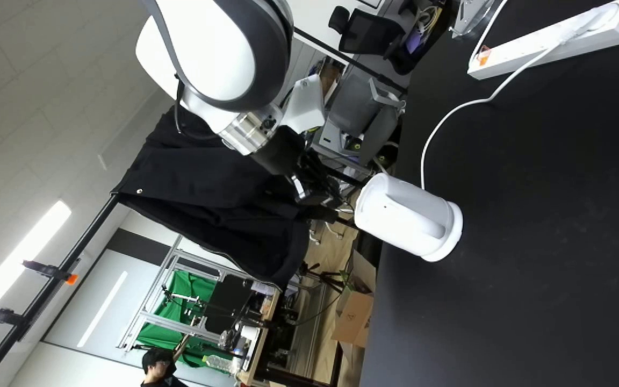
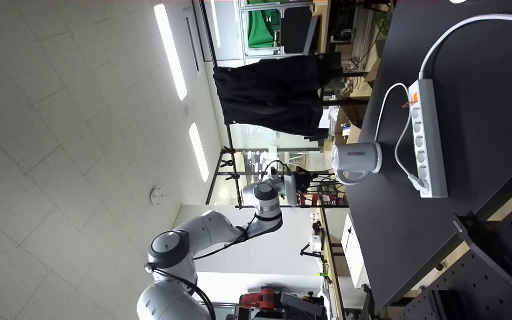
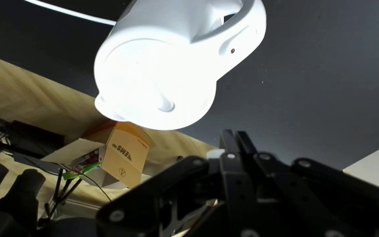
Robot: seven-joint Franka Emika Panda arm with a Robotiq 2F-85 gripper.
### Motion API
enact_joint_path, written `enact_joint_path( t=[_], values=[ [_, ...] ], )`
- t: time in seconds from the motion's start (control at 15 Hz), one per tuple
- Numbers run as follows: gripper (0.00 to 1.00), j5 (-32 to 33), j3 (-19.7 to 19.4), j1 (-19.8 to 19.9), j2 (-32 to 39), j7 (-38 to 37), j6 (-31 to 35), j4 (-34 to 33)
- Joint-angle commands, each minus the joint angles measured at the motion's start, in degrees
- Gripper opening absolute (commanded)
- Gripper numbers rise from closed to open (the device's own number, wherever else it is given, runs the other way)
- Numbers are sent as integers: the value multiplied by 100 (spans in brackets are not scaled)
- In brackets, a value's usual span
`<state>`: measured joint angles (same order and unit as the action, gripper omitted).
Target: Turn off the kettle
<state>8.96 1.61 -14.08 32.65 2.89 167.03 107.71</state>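
Observation:
The white kettle (image 1: 398,215) stands upright on the dark table; both exterior pictures are turned on their side. The kettle also shows in an exterior view (image 2: 356,155), with its loop handle toward the robot. In the wrist view the kettle (image 3: 153,82) is seen from above, its lid overexposed. A small dark dot (image 3: 232,51) shows on the handle top. My gripper (image 3: 237,133) is shut, with only a thin gap between the fingers and nothing in it. In both exterior views the gripper (image 1: 342,201) (image 2: 314,175) is above the kettle's top, apart from it.
A long white power strip (image 1: 551,45) lies on the table (image 2: 482,111), with the kettle's white cord (image 1: 444,121) plugged in. A cardboard box (image 3: 127,151) is on the wooden floor beyond the table edge. A black cloth (image 2: 278,95) hangs behind.

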Motion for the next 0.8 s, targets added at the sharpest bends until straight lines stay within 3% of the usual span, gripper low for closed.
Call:
enact_joint_path(
  t=[0.0, 0.53, 0.73],
  values=[
    [40, 187, -192, -125, -385, -198, -42, 326],
    [93, 421, -501, -315, -615, -373, -189, 480],
    [100, 472, -584, -366, -672, -478, -279, 511]
  ],
)
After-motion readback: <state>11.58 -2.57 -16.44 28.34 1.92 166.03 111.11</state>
